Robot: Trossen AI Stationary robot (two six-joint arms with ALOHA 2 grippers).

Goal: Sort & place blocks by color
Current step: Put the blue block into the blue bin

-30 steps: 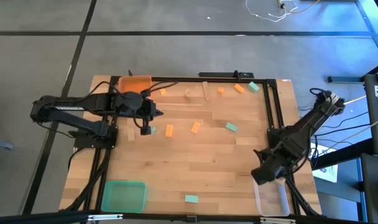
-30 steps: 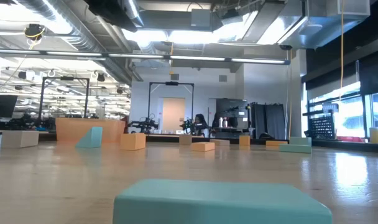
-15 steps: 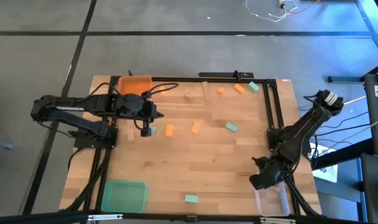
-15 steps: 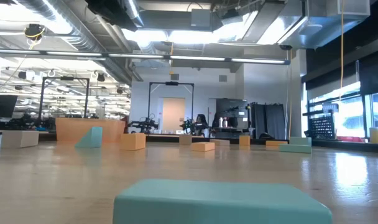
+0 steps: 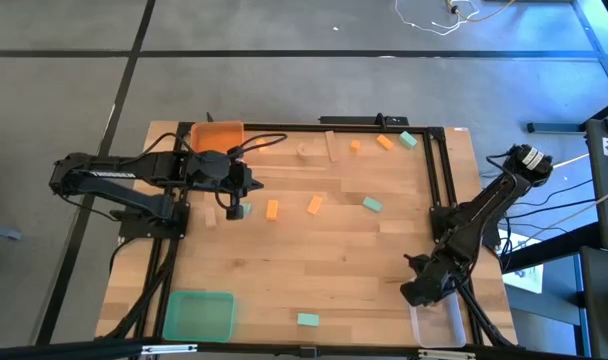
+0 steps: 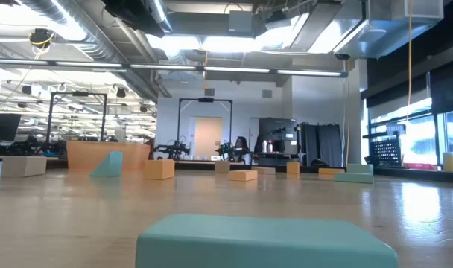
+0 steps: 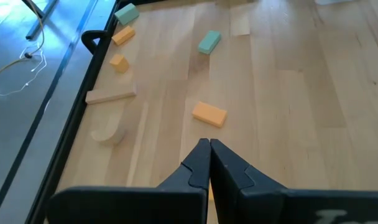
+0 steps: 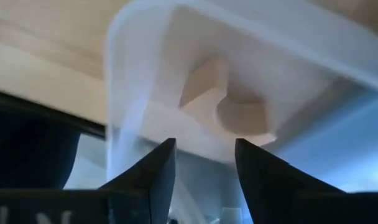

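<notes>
Orange blocks (image 5: pixel 273 209), teal blocks (image 5: pixel 372 204) and pale wood blocks (image 5: pixel 331 147) lie scattered flat on the table. My right gripper (image 8: pixel 204 163) is open just above the clear tray (image 5: pixel 439 322) at the near right corner, with nothing between its fingers. One pale wood piece rests on the tray's bottom below it. My left gripper (image 7: pixel 209 163) is shut and empty, hanging over the table's left part, with an orange block (image 7: pixel 209 114) beyond its tips.
An orange tray (image 5: pixel 217 134) stands at the far left and a green tray (image 5: pixel 197 315) at the near left. A teal block (image 6: pixel 264 238) lies near the front edge, close before the low camera. Black frame rails (image 5: pixel 434 170) run along the table's sides.
My right gripper has sunk toward the clear tray and shifted slightly toward the table's near edge. The left arm has kept still, and the blocks on the table have not moved.
</notes>
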